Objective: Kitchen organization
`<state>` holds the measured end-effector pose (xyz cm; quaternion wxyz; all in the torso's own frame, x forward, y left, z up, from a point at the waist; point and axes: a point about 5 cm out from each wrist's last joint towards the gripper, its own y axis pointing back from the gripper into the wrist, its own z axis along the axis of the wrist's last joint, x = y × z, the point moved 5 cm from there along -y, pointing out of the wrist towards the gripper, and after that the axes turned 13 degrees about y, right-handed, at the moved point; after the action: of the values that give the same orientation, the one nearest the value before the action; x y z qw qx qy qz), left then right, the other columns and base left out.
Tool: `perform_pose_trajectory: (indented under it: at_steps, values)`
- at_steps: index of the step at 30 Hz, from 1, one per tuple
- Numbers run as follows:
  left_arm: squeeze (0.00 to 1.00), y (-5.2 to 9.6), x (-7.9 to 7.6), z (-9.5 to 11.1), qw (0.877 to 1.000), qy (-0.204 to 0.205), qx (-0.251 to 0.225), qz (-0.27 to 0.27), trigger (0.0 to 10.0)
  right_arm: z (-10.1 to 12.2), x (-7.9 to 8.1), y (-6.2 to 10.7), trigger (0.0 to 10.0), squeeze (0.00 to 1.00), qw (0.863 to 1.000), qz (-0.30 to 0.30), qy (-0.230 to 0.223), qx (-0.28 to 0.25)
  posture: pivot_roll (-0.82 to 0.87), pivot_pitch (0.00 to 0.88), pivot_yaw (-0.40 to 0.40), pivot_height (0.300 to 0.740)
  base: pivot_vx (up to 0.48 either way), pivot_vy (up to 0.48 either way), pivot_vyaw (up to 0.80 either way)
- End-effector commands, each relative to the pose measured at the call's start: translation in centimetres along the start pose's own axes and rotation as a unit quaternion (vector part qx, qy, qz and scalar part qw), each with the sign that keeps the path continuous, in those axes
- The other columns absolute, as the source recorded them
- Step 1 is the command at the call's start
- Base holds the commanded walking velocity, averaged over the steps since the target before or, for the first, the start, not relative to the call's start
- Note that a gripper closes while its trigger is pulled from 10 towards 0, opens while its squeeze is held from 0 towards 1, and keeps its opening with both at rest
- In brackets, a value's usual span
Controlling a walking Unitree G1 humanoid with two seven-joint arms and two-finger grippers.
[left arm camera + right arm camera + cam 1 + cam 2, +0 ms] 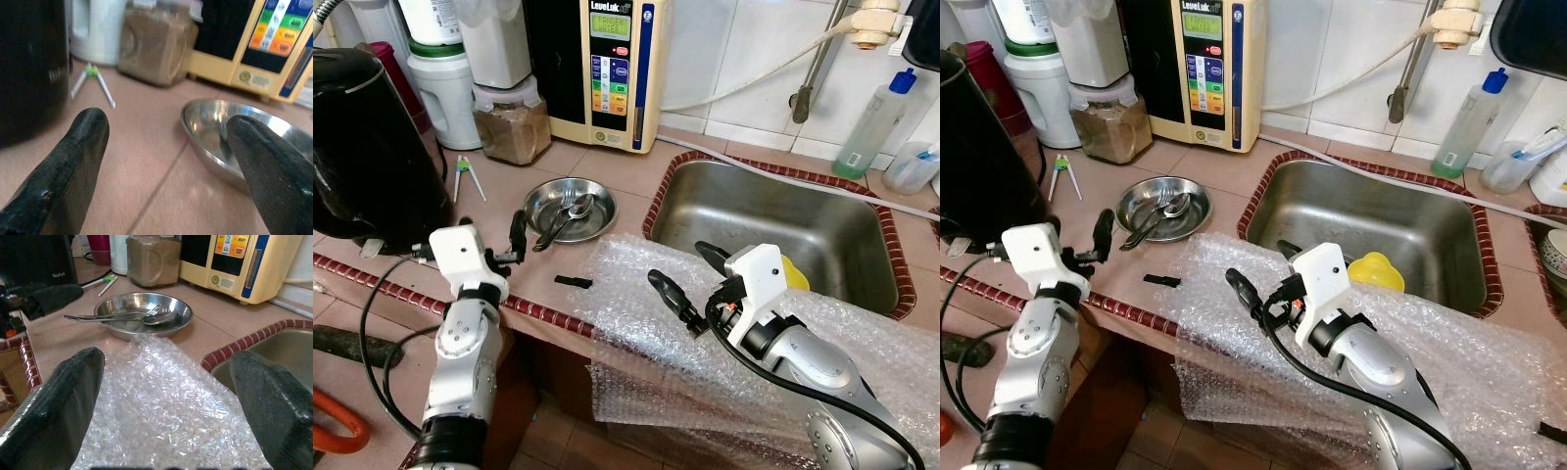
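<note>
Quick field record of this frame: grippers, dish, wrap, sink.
left gripper: open, over the counter beside the steel dish
right gripper: open, above the bubble wrap
steel dish: on the counter, holds a fork and spoon
bubble wrap: draped over the counter edge by the sink
sink: yellow object inside

home kitchen, steel sink, tiled counter, kettle
</note>
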<state>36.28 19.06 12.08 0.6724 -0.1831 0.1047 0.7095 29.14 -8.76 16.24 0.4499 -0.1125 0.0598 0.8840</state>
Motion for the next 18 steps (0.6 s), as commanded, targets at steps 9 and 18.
perform_pose_trajectory:
  at_steps: [9, 18]
  values:
    - [1.00, -0.3, -2.5, 0.0, 0.992, 0.115, 0.038, -0.039, 10.0, -0.1, 0.2, 0.0, 10.0, 0.00, 1.000, 0.003, 0.008, 0.003, -0.02, 0.046, -0.003, 0.740, 0.000, 0.000, 0.00]
    - [0.00, -0.2, -3.1, -1.2, 0.978, 0.188, 0.080, -0.031, 0.0, -0.2, 0.2, 0.0, 10.0, 0.00, 1.000, 0.004, 0.009, 0.003, -0.02, 0.044, -0.001, 0.740, 0.000, 0.000, 0.00]
